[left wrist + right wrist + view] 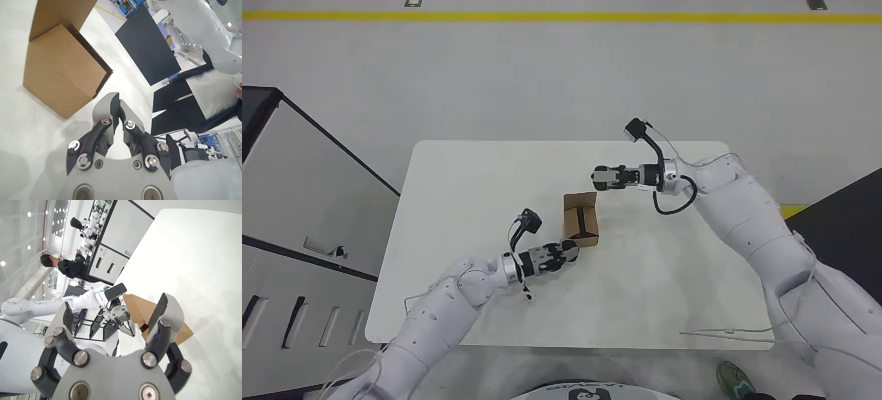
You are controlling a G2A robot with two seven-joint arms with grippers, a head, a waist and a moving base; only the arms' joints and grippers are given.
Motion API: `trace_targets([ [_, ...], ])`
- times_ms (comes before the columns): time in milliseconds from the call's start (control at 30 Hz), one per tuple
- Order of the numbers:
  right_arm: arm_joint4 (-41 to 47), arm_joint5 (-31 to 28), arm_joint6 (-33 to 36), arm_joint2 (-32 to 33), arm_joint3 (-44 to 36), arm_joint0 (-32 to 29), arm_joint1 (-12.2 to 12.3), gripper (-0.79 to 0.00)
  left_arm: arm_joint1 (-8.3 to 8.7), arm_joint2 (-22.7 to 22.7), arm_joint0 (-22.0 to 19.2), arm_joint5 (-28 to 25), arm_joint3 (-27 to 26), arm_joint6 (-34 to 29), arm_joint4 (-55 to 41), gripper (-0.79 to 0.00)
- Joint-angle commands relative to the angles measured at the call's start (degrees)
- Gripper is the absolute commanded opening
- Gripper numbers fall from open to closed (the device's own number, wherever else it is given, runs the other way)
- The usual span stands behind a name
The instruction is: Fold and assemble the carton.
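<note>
Carton (582,218) of brown cardboard stands near the middle of the white table (472,190), partly set up. Seen from above, its upper side is open and the inside shows dark; whether anything lies in it I cannot tell. In the left wrist view the carton (60,75) shows 2 plain brown walls meeting at a corner, with a dark cut edge along the open side. In the right wrist view the carton (181,332) has its loose flaps standing up at the end toward the left arm.

Bare tabletop lies on every side of the carton, and it is well apart from all 4 table edges. A grey cabinet (282,200) stands off the table's left side, and a yellow floor line (562,16) runs beyond the far edge.

Left claw (567,250) sits at the carton's near corner on the robot's side. Its fingers (113,106) are closed almost tip to tip with nothing between them, and a thin strip of table shows between the left claw (116,102) and the cardboard. It also appears from the right wrist camera (129,329).

Right claw (599,178) is above the table just past the carton's far side, apart from it. Spread wide, the right claw (114,301) has nothing between its ribbed pads (160,306).
</note>
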Motion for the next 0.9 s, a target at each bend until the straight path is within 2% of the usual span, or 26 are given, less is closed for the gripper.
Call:
trace_targets([
  [0, 0.11, 0.31, 0.25, -0.15, 0.15, 0.11, -0.23, 0.0, -0.22, 0.21, -0.32, 0.51, 0.72, 2.47, 1.48, -0.785],
  [167, 0.78, 1.44, 1.38, -0.29, -0.19, -0.03, -0.35, 0.0, -0.42, -0.18, -0.53, 1.65, 1.97, 6.94, 3.89, -0.785],
  [867, 2.94, 6.32, 6.26, 0.22, -3.02, -2.46, 1.09, 0.0, -0.89, -2.39, -0.83, 4.98, 3.03, 17.91, 7.72, -0.785],
])
